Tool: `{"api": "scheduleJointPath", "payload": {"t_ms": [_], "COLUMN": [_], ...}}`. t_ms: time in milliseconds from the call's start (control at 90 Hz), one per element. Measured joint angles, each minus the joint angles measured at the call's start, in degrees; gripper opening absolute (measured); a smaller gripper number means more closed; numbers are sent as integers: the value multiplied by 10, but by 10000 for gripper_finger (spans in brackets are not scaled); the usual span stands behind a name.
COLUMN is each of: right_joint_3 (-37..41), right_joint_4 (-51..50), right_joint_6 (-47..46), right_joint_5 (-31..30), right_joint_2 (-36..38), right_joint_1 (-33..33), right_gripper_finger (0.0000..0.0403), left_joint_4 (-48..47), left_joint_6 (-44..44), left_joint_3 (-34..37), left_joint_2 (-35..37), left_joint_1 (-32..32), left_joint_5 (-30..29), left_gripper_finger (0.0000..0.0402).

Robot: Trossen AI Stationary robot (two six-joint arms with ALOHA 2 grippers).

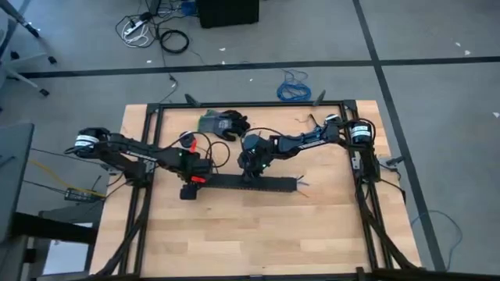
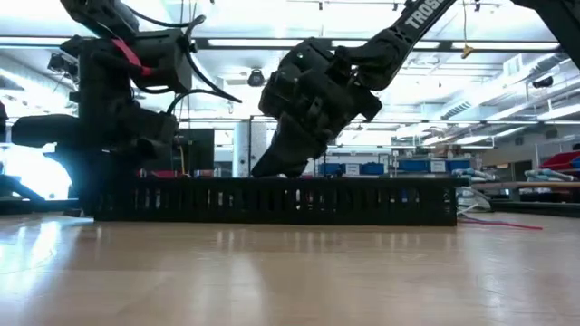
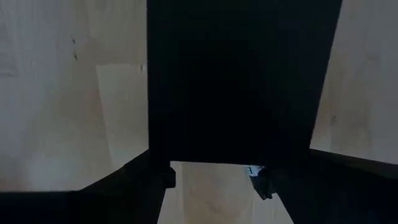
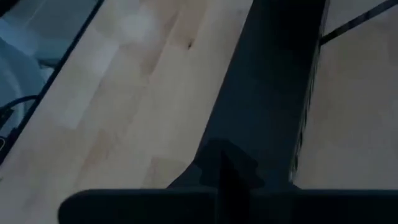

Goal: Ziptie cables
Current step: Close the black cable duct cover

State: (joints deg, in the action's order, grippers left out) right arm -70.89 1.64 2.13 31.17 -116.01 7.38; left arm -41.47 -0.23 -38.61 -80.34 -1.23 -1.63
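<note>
I'm holding the right gripper (image 1: pixel 251 173) over the long black slotted plastic duct (image 1: pixel 258 185), which is running three-to-nine; finger state unclear

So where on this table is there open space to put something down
The widest bare patch is the near half of the table, between the long black slotted strip and the table's near edge. It is crowded along the strip, where the left end effector and right end effector work, and behind it around the black glove.
</note>
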Motion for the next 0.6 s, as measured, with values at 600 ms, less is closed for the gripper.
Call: {"api": "scheduleJointPath", "payload": {"t_ms": [600], "right_joint_3": [-66], "right_joint_4": [44], "right_joint_6": [3], "right_joint_5": [45], "right_joint_2": [-85], "right_joint_1": [17], "right_gripper_finger": [0], "left_joint_4": [1], "left_joint_6": [2], "left_joint_3": [1], "left_joint_2": [0], "left_joint_1": [0], "left_joint_5": [0], "left_gripper_finger": [245]}}
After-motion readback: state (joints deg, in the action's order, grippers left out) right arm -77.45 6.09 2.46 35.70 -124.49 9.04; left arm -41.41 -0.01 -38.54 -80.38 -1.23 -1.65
